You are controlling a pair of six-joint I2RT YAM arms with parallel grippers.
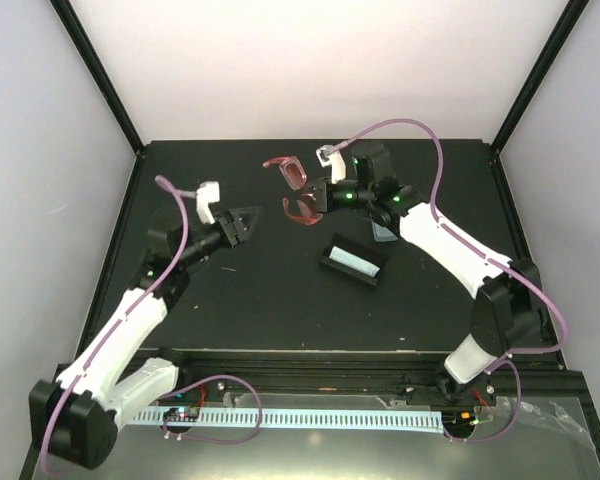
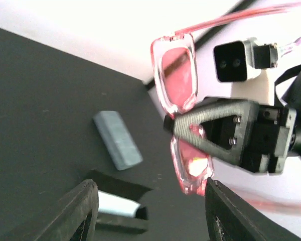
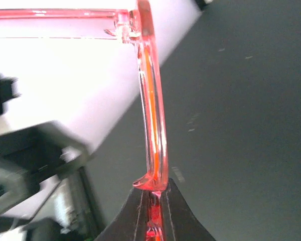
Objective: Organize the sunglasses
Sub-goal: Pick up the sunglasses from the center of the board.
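Note:
The red sunglasses [image 1: 298,190] are held up above the dark table at the back centre. My right gripper [image 1: 317,196] is shut on their frame near the bridge. In the right wrist view the frame [image 3: 153,100] stands edge-on, pinched between the shut fingers [image 3: 135,216]. In the left wrist view the red lenses [image 2: 177,75] hang in front of the right gripper [image 2: 231,133]. My left gripper [image 1: 250,223] is open and empty, left of the glasses and pointing at them; its fingers [image 2: 85,206] stand wide apart. The black sunglasses are out of view.
An open black case with a pale blue lining [image 1: 352,262] lies on the table right of centre; it also shows in the left wrist view [image 2: 115,207]. A pale blue oblong thing [image 2: 118,139] lies beyond it, partly under the right arm [image 1: 383,232].

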